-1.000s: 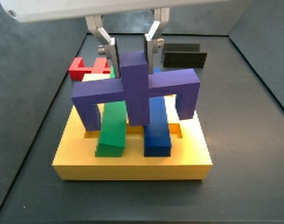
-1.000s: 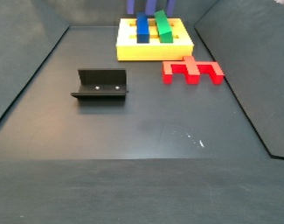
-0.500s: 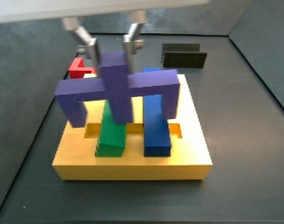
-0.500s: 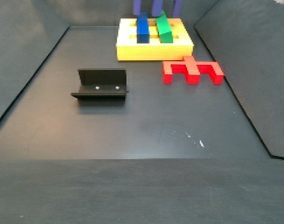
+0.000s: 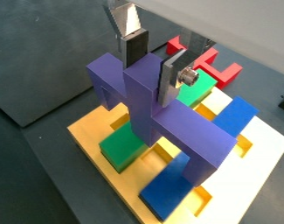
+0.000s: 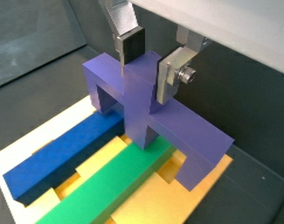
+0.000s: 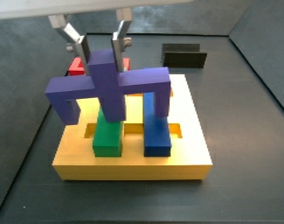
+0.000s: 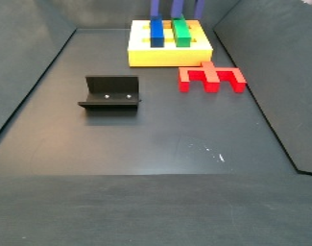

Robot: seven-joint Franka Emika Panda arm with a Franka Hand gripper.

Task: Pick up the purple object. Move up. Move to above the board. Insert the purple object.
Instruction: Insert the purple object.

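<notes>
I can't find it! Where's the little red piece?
In a side view the red slotted piece lies on the dark floor beside the yellow board; the claw is above that board, gripping the purple object.

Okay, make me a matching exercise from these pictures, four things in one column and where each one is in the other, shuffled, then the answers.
Things:
1. purple object
2. green bar
3. red piece
4. fixture

Places:
A. on the floor right beside the board
B. standing alone on the floor, away from the board
C. held by its stem in the end effector, above the board
D. lying on the board next to the blue bar

Pairs: 1-C, 2-D, 3-A, 4-B
</notes>
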